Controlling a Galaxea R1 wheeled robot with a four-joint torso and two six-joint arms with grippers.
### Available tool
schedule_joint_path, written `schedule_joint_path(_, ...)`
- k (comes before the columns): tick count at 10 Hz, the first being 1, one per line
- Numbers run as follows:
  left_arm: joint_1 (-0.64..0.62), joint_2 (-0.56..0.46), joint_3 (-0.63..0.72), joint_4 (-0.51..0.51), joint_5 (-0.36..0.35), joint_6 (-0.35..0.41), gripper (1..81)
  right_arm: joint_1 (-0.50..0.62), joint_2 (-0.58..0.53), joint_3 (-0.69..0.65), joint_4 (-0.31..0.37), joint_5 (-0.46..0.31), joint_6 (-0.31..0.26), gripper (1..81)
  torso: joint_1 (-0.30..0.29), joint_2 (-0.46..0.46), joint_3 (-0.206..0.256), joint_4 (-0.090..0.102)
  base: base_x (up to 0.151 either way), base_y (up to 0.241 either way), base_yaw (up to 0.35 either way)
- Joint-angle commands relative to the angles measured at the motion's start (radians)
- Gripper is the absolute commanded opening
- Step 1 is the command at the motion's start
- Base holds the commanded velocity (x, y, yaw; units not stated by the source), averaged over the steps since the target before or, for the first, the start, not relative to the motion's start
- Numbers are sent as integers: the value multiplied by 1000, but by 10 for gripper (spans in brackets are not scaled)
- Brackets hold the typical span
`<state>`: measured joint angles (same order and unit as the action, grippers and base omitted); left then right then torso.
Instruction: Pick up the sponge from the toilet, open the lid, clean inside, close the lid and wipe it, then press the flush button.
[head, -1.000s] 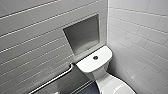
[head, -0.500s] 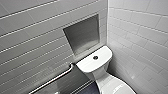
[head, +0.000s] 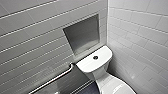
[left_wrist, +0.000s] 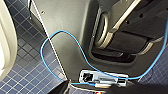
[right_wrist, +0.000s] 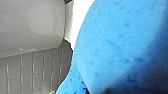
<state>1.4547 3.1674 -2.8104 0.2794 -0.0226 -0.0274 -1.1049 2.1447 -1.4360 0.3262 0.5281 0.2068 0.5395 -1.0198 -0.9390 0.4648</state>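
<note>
The white toilet stands in the corner of the tiled room in the head view, its tank top (head: 93, 61) carrying a dark round flush button (head: 95, 57). Below the tank, the glossy white lid (head: 113, 87) is cut off by the picture's lower edge. In the right wrist view the bright blue sponge (right_wrist: 120, 47) looms very close, held up off the floor by my right gripper. Beside it are the toilet's white ceramic side (right_wrist: 30, 25) and grey wall tiles (right_wrist: 30, 72). The left wrist view looks down along my own grey body and a blue cable.
A recessed grey wall niche (head: 83, 35) sits above the tank. A metal grab bar (head: 55, 80) runs along the left wall. White tiled walls close in on both sides. Dark blue mosaic floor (left_wrist: 22, 72) lies under my base, beside a pale curved ceramic edge (left_wrist: 5, 37).
</note>
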Motion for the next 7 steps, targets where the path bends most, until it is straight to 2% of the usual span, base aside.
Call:
schedule_joint_path(1, 10, -6, -8, -14, 82, 1, 811, 329, 12, -203, 152, -264, -20, 10, 0, 0, 0, 0, 0, 0, 0)
schedule_joint_path(2, 11, -6, -6, -14, 82, 1, 811, 386, 75, -321, 192, -342, -18, 10, 0, 0, 0, 0, 0, 0, 0)
schedule_joint_path(3, 11, -6, -6, -14, 82, 1, 811, 433, 132, -432, 217, -387, -20, 10, 0, 0, 0, 0, 0, 0, 0)
schedule_joint_path(4, 13, -7, -6, -14, 82, 1, 811, 468, 181, -529, 218, -437, -18, 10, 0, 0, 0, 0, 0, 0, 0)
schedule_joint_path(7, 14, -7, -6, -16, 82, 0, 811, 570, 324, -771, 244, -494, -7, 10, 0, 0, 0, 0, 0, 0, 0)
